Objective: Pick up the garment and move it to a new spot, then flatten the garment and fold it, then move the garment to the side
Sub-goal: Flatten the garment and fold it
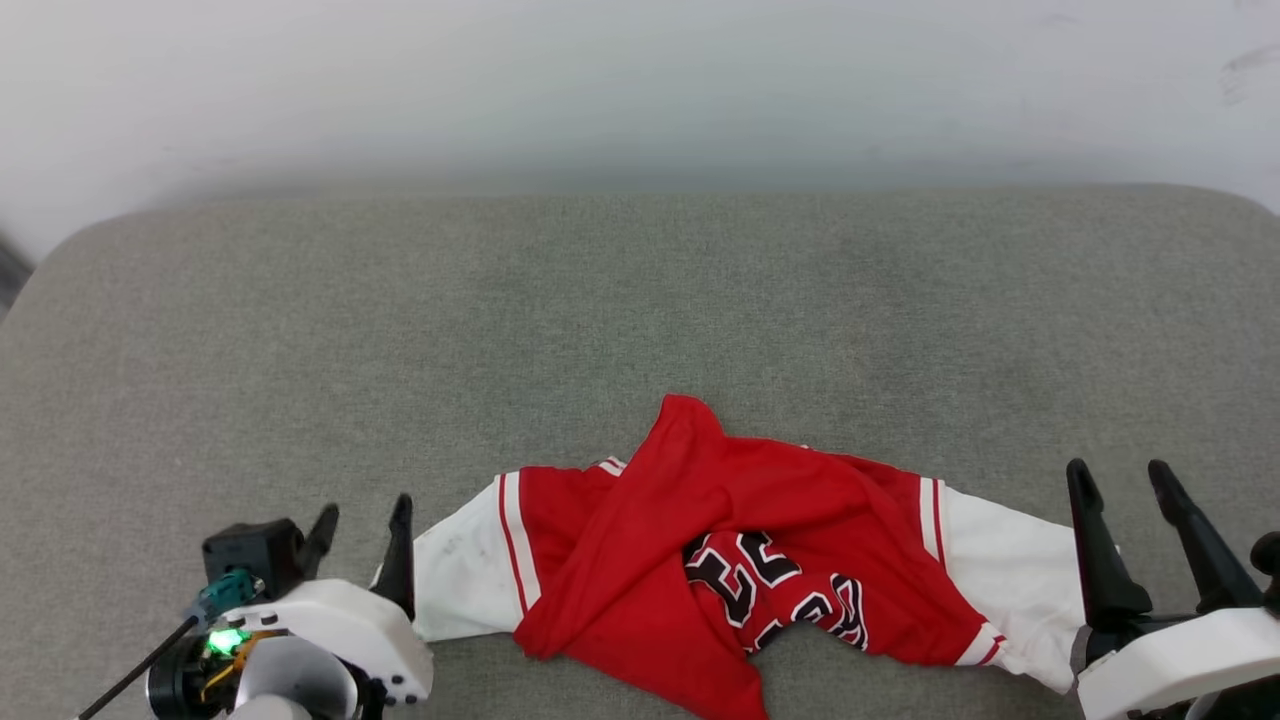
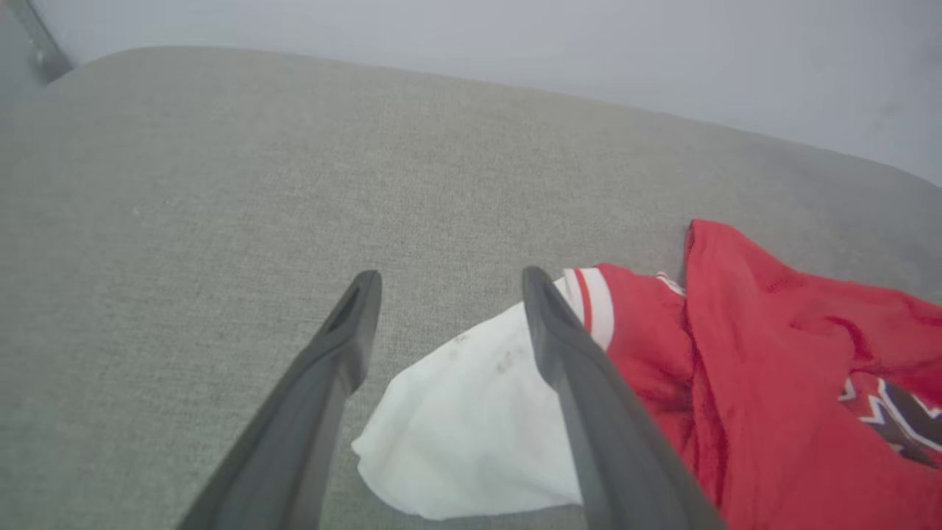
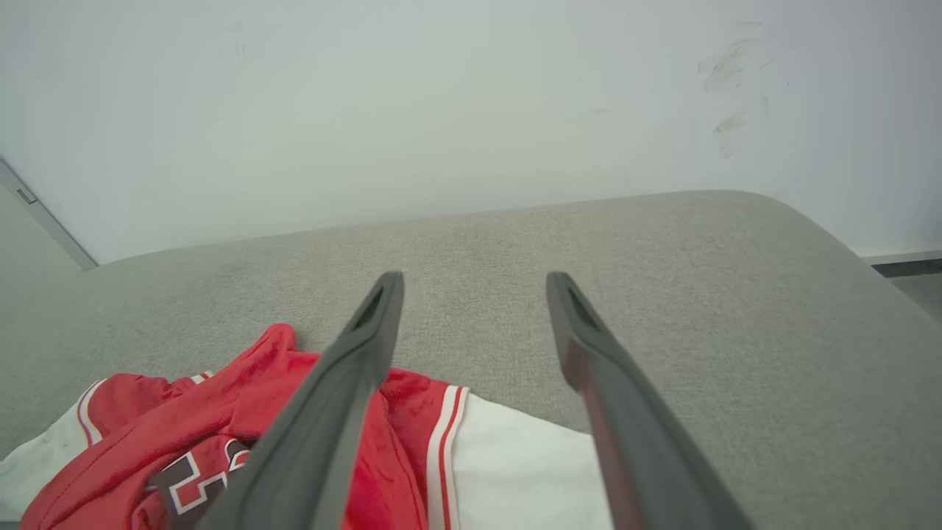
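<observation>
- garment (image 1: 700, 520) is seen crumpled on the near part of the grey cushion (image 1: 640, 300), long axis running left to right, a white end at each side.
- left gripper (image 1: 365, 508): jaws spread wide, nothing held, left white end just beside them.
- right gripper (image 1: 1118, 470): jaws likewise wide and empty, right white end just beside.
- each end is judged reachable by its own arm; flattening not yet done.

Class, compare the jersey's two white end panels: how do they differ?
The left white panel carries faint grey smudges; the right white panel looks clean. The left one ends rounded beside the left gripper; the right one runs longer, under the right gripper. Both border red-and-white stripes.
</observation>
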